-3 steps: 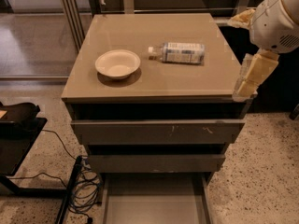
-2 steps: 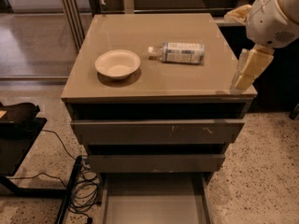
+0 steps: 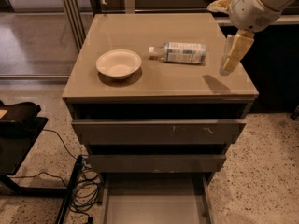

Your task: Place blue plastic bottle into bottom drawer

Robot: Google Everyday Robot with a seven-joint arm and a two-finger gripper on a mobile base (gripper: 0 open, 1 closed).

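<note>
As the arm swings inward, claw position: the claw (image 3: 233,55) hangs over the right edge of the table (image 3: 159,85), just beside the base end of the blue plastic bottle (image 3: 180,52) but apart from it.
Claw state: it holds nothing; it is wide open.
What changed: a second ago the claw hung off the table's right front corner; it has since moved back and left, and now casts a shadow (image 3: 215,84) on the tabletop.
What stayed: the bottle lies on its side as before, white cap pointing toward the white bowl (image 3: 118,63), and neither has shifted.
Bottom drawer: the bottom drawer (image 3: 154,204) is pulled out, as it was earlier, with bare light grey showing inside.
Upper drawers: the top drawer (image 3: 159,131) and middle drawer (image 3: 156,162) sit slightly out above it.
Meaning for the task: the approach looks under way and the grasp is not yet made; the bottle has still to be lifted and carried down past the two upper fronts.
Likely need: a drop onto the bottle's middle, gripping across its width.
</note>
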